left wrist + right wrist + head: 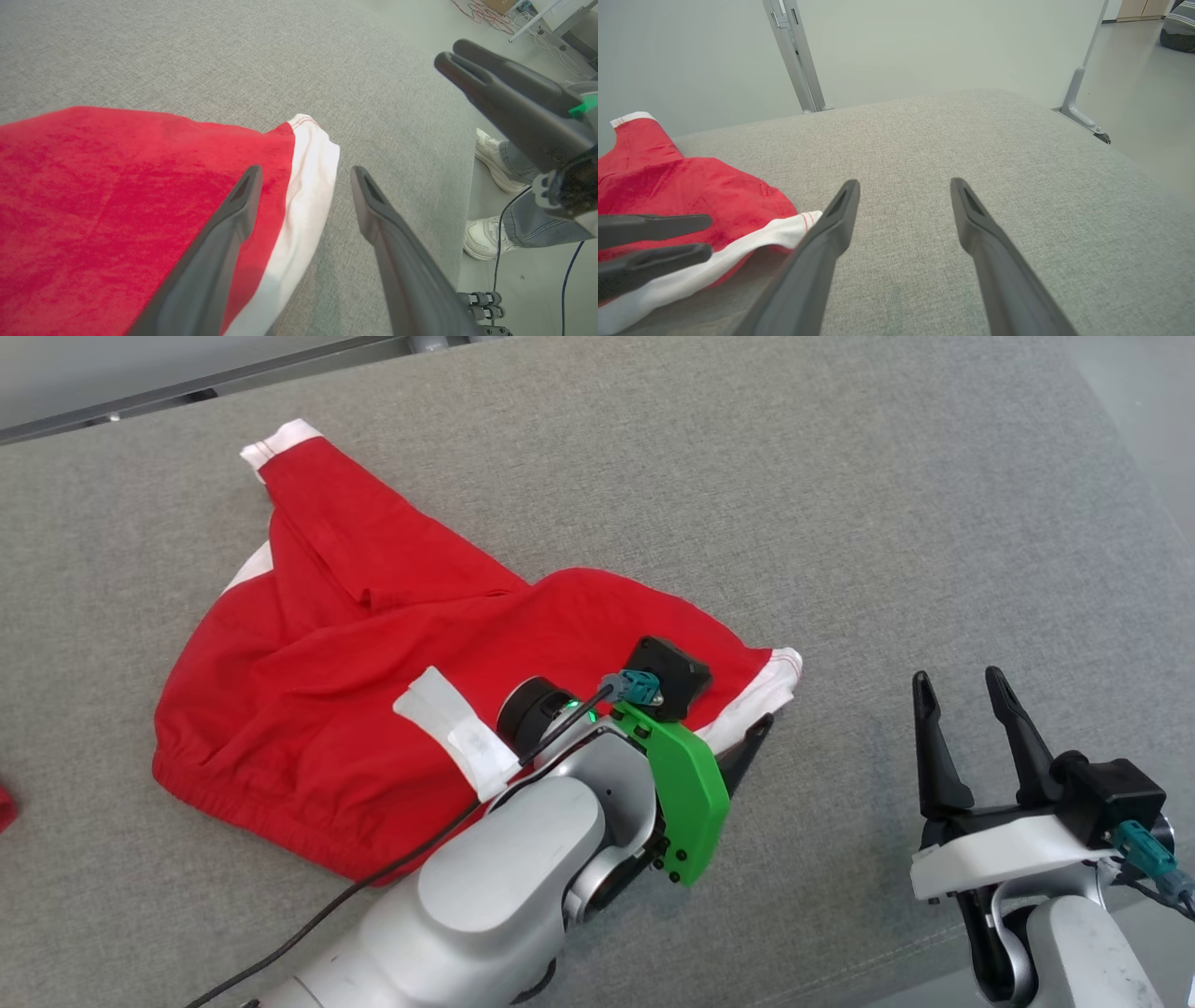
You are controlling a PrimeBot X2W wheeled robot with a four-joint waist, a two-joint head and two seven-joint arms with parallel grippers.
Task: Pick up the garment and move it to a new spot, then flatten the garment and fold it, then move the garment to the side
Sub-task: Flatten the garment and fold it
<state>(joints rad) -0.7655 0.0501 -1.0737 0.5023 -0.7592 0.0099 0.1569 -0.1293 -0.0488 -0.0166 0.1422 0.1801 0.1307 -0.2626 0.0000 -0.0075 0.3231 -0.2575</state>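
Observation:
The garment [327,663] is red with white cuffs and lies crumpled on the grey fabric table [840,523]. My left gripper [306,173] stands open over the garment's near right corner. Its left finger lies above the red cloth [93,196], its right finger above bare grey fabric, and the white cuff [313,158] sits between them, ungripped. In the head view the left wrist hides most of the left gripper [747,747]. My right gripper [959,679] is open and empty to the right of the garment, over bare table [903,184]. The garment [668,186] and left gripper [707,238] appear at its left.
A person's white shoes [490,154] and jeans stand on the floor beyond the table's right edge. A scrap of another red thing [5,807] shows at the left edge. A metal frame post [794,51] rises behind the table. Cables trail from both wrists.

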